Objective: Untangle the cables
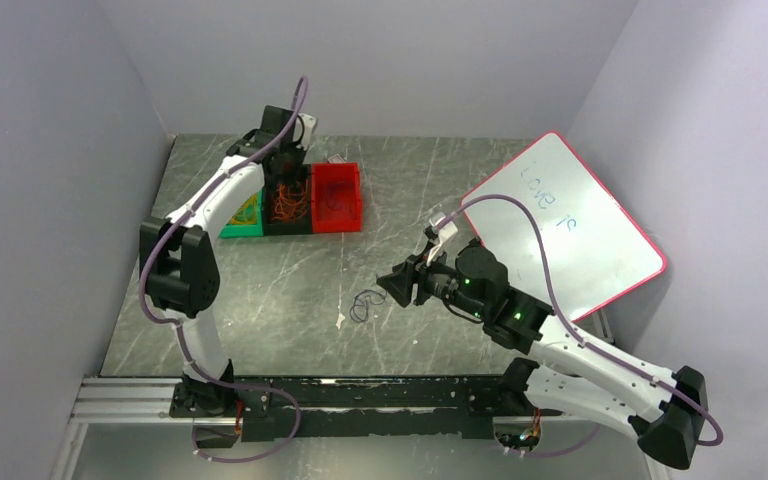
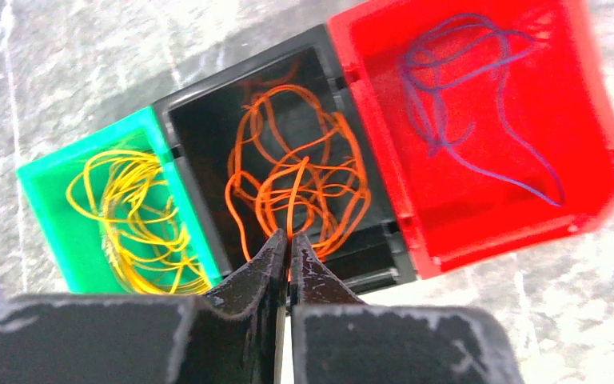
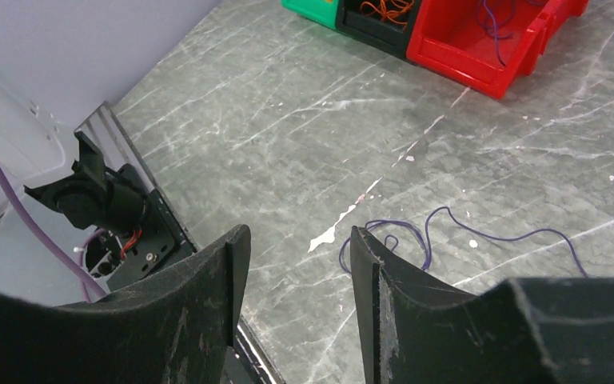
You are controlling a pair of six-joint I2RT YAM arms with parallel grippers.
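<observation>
Top external view shows the right end effector [image 1: 397,288] held well above the grey marbled counter [image 1: 260,300], its fingers spread with nothing between them, just beside a loose dark purple cable [image 1: 364,303] that lies alone mid-counter; the left arm reaches to the far side, over three bins set touching in a row; seen from the left wrist, the left end effector [image 2: 290,238] has its tips pressed together, pinching what looks like one strand of the orange cables [image 2: 304,184] heaped in the black bin [image 2: 200,120] in the middle; yellow cables [image 2: 128,216] fill the green bin [image 2: 48,184] on one side, purple cables [image 2: 448,88] lie in the red bin [image 2: 592,96] on the other; a red-edged whiteboard [image 1: 570,230] with blue writing leans at the right.
</observation>
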